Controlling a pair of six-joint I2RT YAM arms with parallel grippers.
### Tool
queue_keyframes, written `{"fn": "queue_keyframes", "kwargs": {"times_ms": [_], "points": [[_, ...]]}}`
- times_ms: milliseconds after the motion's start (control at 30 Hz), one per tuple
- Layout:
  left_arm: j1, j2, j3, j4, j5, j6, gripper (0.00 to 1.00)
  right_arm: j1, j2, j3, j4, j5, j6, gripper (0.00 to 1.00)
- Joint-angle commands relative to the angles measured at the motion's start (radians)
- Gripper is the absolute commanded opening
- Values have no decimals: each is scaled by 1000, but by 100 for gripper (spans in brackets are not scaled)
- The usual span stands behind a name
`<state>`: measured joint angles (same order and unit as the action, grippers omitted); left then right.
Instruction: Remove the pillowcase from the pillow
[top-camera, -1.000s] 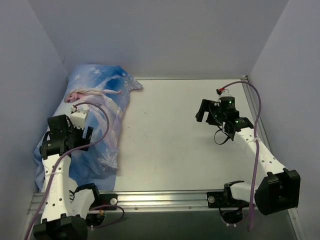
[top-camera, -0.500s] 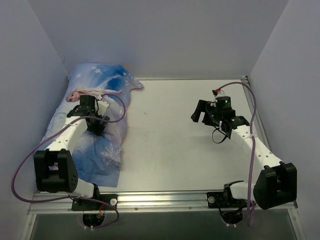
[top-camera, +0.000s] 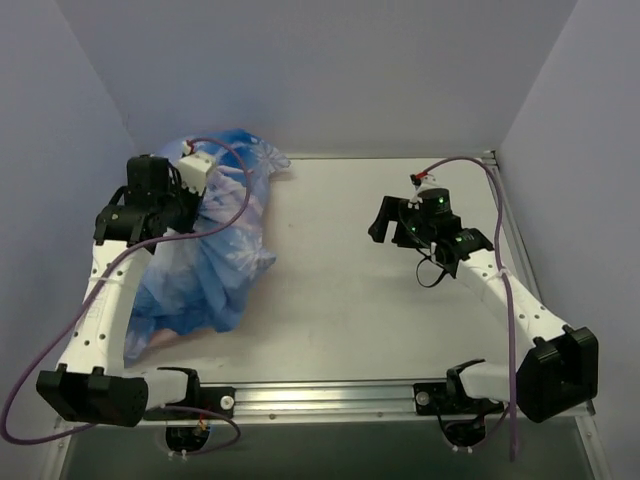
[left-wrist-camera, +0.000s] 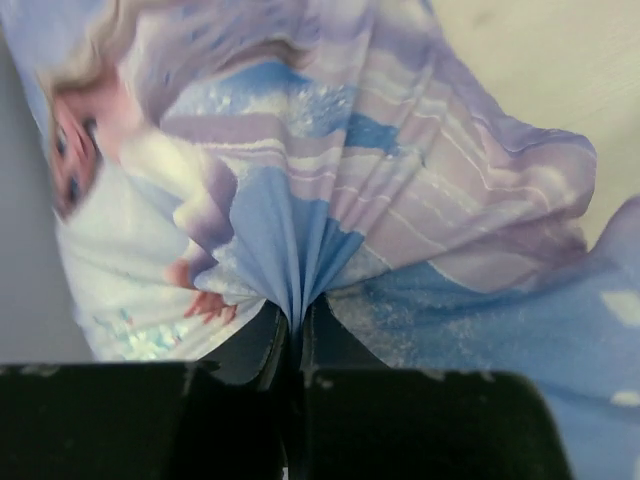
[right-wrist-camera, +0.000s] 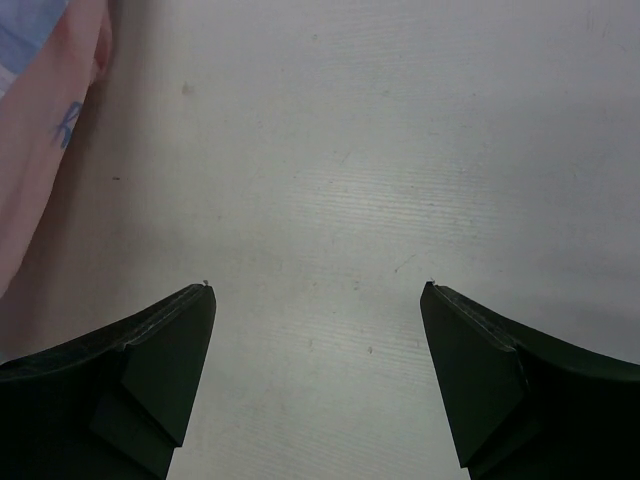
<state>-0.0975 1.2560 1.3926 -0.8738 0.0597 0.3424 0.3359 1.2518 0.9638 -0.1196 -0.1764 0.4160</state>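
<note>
Now finds left pincer (left-wrist-camera: 295, 328) newly clenched on a pleated fold of pillowcase (top-camera: 215, 268), hoisted and rumpled at far left of bench (top-camera: 340, 285), flat a moment ago; right pincer (right-wrist-camera: 318, 296) agape over bench; no pillow inside, pillowcase already empty.

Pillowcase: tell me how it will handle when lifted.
Probably floppy: the pillowcase fans into pleats from where the left gripper pinches it. Likely light: one small pinch holds up a large draped bunch. It might slip, since only a thin fold sits between the fingers.
</note>
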Motion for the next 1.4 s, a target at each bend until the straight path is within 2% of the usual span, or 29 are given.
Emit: {"fn": "queue_keyframes", "kwargs": {"times_ms": [0, 100, 133, 167, 233, 267, 333, 400, 433, 467, 533, 567, 700, 767, 867, 933, 1033, 1100, 1267, 1333, 1367], "points": [[-160, -64, 300, -88, 216, -98, 2, 11, -64, 59, -15, 8, 10, 87], [-197, 5, 488, -134, 339, -157, 2, 9, -100, 87, -29, -14, 4, 88], [-202, 32, 541, -146, 426, -167, 2, 9, -112, 98, -41, -6, 4, 88], [-212, 81, 654, -146, 474, -196, 2, 6, -139, 110, -72, 3, 0, 88], [-220, 121, 765, -128, 598, -253, 2, 0, -172, 136, -98, 69, 0, 88], [-219, 152, 811, -73, 712, -337, 2, -3, -213, 139, -112, 96, 4, 88], [-208, 177, 920, 8, 785, -472, 2, -12, -251, 141, -117, 166, 17, 90], [-147, 204, 950, 73, 842, -572, 2, -15, -287, 145, -114, 173, 15, 90], [-105, 215, 930, 188, 861, -644, 2, -15, -291, 148, -114, 201, 10, 90], [-61, 244, 893, 259, 877, -813, 2, -15, -289, 157, -111, 199, -8, 90], [51, 298, 771, 425, 891, -975, 2, -15, -267, 170, -106, 187, -35, 91], [73, 372, 746, 430, 869, -1024, 2, -14, -229, 191, -117, 187, -48, 91], [84, 522, 642, 334, 683, -872, 2, -12, -100, 216, -89, 34, -112, 93], [93, 562, 497, 372, 643, -865, 2, -11, -5, 204, -45, -15, -108, 93], [157, 606, 340, 426, 566, -833, 2, -15, 139, 205, 3, 1, -91, 93], [203, 643, 290, 453, 542, -833, 2, -27, 217, 245, 29, 38, -95, 93], [294, 744, 276, 432, 548, -807, 2, -52, 378, 364, 57, 14, -89, 91], [324, 804, 308, 398, 546, -726, 2, -58, 487, 442, 61, 6, -95, 89], [321, 842, 341, 351, 592, -530, 2, -84, 679, 718, 20, -41, -123, 85], [328, 855, 405, 303, 618, -476, 2, -83, 734, 771, 31, -70, -120, 86], [332, 861, 427, 299, 621, -450, 15, -84, 759, 823, 52, -96, -114, 86]]}}
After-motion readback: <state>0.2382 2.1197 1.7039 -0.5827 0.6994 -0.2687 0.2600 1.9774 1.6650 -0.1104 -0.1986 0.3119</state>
